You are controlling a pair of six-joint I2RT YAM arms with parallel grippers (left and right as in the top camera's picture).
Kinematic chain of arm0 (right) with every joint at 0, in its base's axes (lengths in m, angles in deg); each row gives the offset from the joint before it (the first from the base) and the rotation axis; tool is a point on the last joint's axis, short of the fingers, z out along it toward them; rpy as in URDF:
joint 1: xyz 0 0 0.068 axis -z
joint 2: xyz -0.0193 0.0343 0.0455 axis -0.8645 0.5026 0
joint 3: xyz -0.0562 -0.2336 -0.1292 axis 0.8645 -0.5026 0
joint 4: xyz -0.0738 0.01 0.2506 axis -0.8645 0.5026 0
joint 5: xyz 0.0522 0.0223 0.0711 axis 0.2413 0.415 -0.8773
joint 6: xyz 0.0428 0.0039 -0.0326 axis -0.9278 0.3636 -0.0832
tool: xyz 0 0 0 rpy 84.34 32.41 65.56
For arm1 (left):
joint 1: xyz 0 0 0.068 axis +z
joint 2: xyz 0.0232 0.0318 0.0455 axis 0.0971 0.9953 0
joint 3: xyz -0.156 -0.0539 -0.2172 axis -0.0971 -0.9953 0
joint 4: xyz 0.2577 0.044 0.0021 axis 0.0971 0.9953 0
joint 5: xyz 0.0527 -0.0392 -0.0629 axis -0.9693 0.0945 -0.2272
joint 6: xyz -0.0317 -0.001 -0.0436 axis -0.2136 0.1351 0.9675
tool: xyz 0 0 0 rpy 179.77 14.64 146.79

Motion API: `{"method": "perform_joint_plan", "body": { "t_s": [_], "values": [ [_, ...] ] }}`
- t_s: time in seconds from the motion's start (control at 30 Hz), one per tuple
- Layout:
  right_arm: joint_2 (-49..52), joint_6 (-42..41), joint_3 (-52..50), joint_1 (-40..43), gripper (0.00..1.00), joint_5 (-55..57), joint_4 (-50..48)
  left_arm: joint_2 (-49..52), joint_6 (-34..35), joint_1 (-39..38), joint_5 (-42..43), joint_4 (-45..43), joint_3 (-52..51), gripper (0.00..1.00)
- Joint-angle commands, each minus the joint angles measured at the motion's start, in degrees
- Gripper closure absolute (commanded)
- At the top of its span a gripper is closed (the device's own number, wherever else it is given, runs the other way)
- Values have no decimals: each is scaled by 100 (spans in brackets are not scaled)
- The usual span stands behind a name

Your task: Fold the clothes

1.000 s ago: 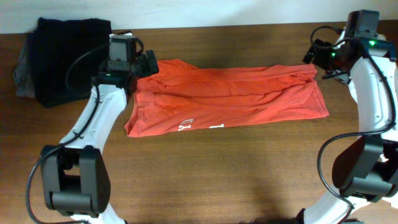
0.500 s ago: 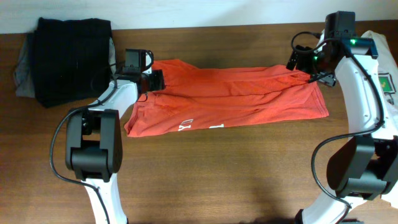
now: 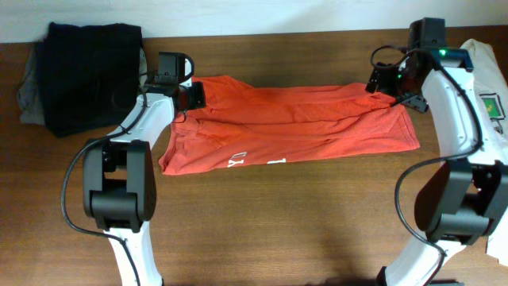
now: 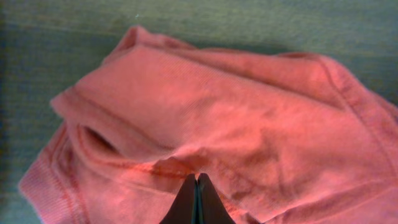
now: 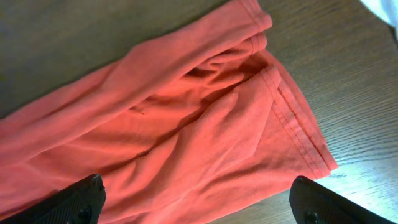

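Note:
The clothes here are chiefly a red-orange T-shirt (image 3: 294, 127) with white lettering, lying in a long folded band across the wooden table. My left gripper (image 3: 190, 97) is at its upper left corner, shut with the fingertips empty over the red cloth (image 4: 217, 112); the left gripper (image 4: 198, 178) shows no gap between its fingers. My right gripper (image 3: 389, 83) hovers over the shirt's upper right end, open wide. In the right wrist view the right gripper (image 5: 198, 198) has its fingers spread to either side of the hemmed cloth (image 5: 174, 124), with nothing held.
A black garment (image 3: 91, 71) lies at the back left on a grey cloth (image 3: 28, 87). A white T-shirt (image 3: 492, 87) with a small green emblem sits at the right table edge, also showing as a white T-shirt corner (image 5: 382, 9). The table (image 3: 278, 222) runs bare wood in front.
My left gripper has come down onto the shirt's upper left corner and shut with nothing in it. The right arm swung in over the shirt's right end and stays open.

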Motion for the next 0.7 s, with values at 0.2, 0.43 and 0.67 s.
{"method": "perform_joint_plan", "body": {
  "t_s": [0.2, 0.43, 0.67],
  "values": [
    [157, 42, -22, -52, 2, -9, 7, 264, -50, -7, -133, 245, 144, 40],
    [157, 42, -22, -52, 2, -11, -81, 275, -50, -9, -136, 59, 144, 88],
    [157, 42, -22, -52, 2, -11, -76, 472, -52, -13, -245, 140, 144, 50]
  ]
}}
